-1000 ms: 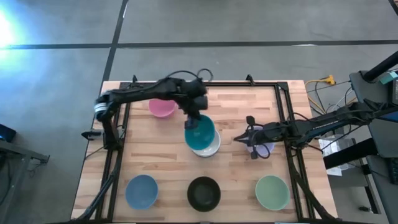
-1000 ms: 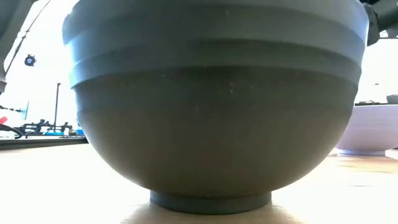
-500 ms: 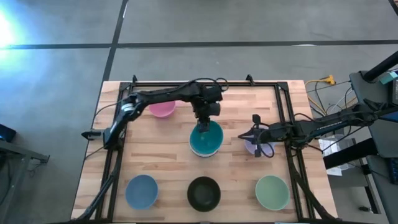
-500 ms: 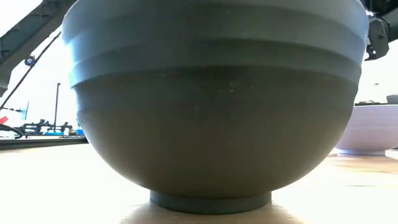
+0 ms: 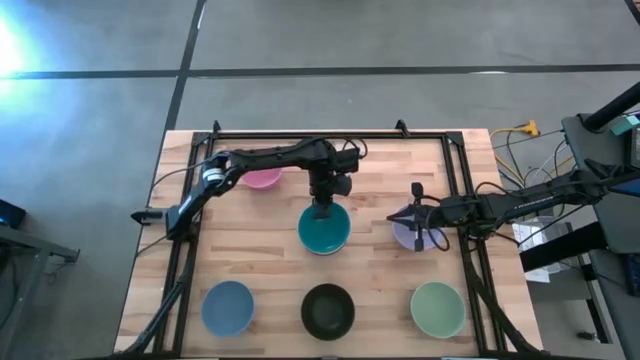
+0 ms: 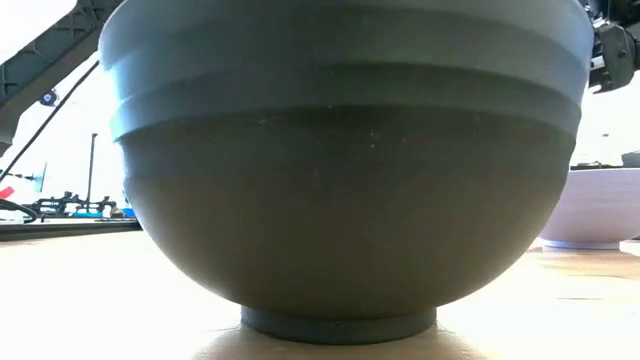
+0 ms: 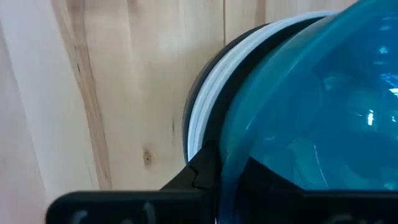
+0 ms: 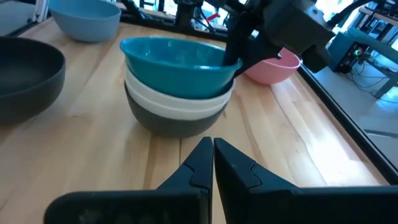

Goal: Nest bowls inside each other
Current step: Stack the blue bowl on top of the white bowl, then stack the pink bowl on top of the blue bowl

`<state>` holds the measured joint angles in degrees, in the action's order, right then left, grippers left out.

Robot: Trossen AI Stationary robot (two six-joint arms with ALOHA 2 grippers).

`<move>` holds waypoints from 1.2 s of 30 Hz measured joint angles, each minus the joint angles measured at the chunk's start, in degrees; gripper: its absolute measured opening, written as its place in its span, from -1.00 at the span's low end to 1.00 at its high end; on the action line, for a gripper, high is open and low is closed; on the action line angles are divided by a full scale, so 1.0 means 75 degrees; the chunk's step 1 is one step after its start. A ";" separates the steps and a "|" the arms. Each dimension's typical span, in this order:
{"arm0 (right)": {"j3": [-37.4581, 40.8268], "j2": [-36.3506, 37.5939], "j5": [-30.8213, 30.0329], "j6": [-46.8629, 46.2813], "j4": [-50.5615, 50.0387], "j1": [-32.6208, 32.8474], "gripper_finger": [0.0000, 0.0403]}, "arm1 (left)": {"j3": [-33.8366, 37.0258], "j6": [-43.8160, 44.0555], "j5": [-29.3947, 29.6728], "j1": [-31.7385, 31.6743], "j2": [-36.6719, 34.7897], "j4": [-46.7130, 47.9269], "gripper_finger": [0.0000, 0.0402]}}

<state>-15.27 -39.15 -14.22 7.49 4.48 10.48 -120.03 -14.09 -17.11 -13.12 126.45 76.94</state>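
Left gripper (image 5: 325, 208) is clamped on the far rim of the teal bowl (image 5: 324, 229), at its twelve o'clock, with the bowl sitting in the white bowl (image 8: 180, 102) and black bowl (image 8: 171, 121) stack at table centre. To finish well: let go only once the teal bowl sits level, then lift straight up. Right gripper (image 8: 212, 163) waits at three o'clock, fingers together, over the lavender bowl (image 5: 418, 236).

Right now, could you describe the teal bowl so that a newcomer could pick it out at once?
Look at the middle of the wooden table, where the left gripper reaches in. The teal bowl sits there atop a stack, over a white bowl and a dark one. It is the only teal bowl, and the only stacked one.
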 joint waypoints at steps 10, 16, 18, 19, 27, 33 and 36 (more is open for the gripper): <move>0.0000 -0.0044 0.0003 -0.0003 0.0136 0.0000 -0.96 | 0.0009 -0.0211 0.0686 0.0023 -0.0085 0.0026 -0.47; 0.0000 -0.0052 0.0011 -0.0057 0.0358 0.0000 -0.96 | 0.0017 -0.0195 0.0994 0.0015 -0.0610 0.0029 -0.18; 0.0015 -0.0097 0.0074 -0.0087 0.0691 0.0000 -0.96 | 0.0055 -0.0203 0.1008 0.0015 -0.0877 -0.0005 -0.13; 0.0030 -0.0151 0.0127 -0.0106 0.0853 0.0000 -0.96 | 0.0055 -0.0230 0.1001 0.0017 -0.0977 -0.0045 -0.11; 0.0070 -0.1175 0.0160 -0.0178 0.1666 0.0000 -0.96 | 0.1130 -0.0179 0.1554 -0.0061 -0.2391 -0.0131 -0.08; 0.0073 -0.2101 0.0174 -0.0189 0.2310 0.0000 -0.96 | 0.4283 0.0188 0.1746 -0.0197 -0.4414 -0.1848 -0.08; 0.0070 -0.2419 0.0174 -0.0162 0.2661 0.0000 -0.96 | 0.5966 0.0280 0.2679 -0.0240 -0.5486 -0.2855 -0.08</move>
<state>-14.74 -57.30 -12.91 6.27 24.43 10.48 -75.29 -11.99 2.98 -14.93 85.31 55.53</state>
